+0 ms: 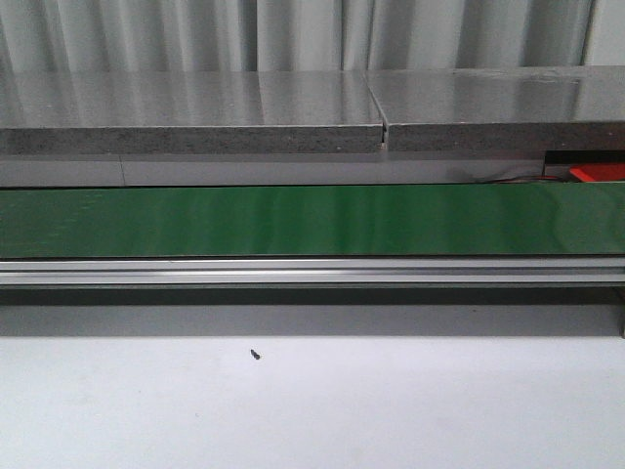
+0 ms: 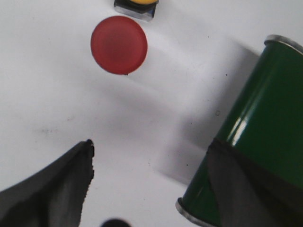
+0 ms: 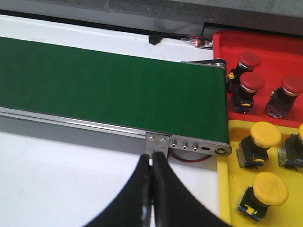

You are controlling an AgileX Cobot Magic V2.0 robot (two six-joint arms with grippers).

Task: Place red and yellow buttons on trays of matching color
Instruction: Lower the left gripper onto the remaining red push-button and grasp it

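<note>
White bench (image 1: pixel 312 410) lay nearest in the front view, bearing one dark speck (image 1: pixel 255 355); beyond it the green conveyor belt (image 1: pixel 312 221) was seen bare.

By the left wrist view, the left gripper (image 2: pixel 149 182) was held with jaws spread above the bench, the red button (image 2: pixel 119 45) ahead and a yellow button (image 2: pixel 136 5) just beyond. A centred descent was judged necessary, since the green roller (image 2: pixel 251 137) crowded one finger.

By the right wrist view, the right gripper (image 3: pixel 151 163) showed jaws pressed together, empty, near the red tray (image 3: pixel 265 47) and yellow tray (image 3: pixel 227 189).

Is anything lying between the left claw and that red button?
No. In the left wrist view only bare white table separates the open left claw from the red button.
</note>
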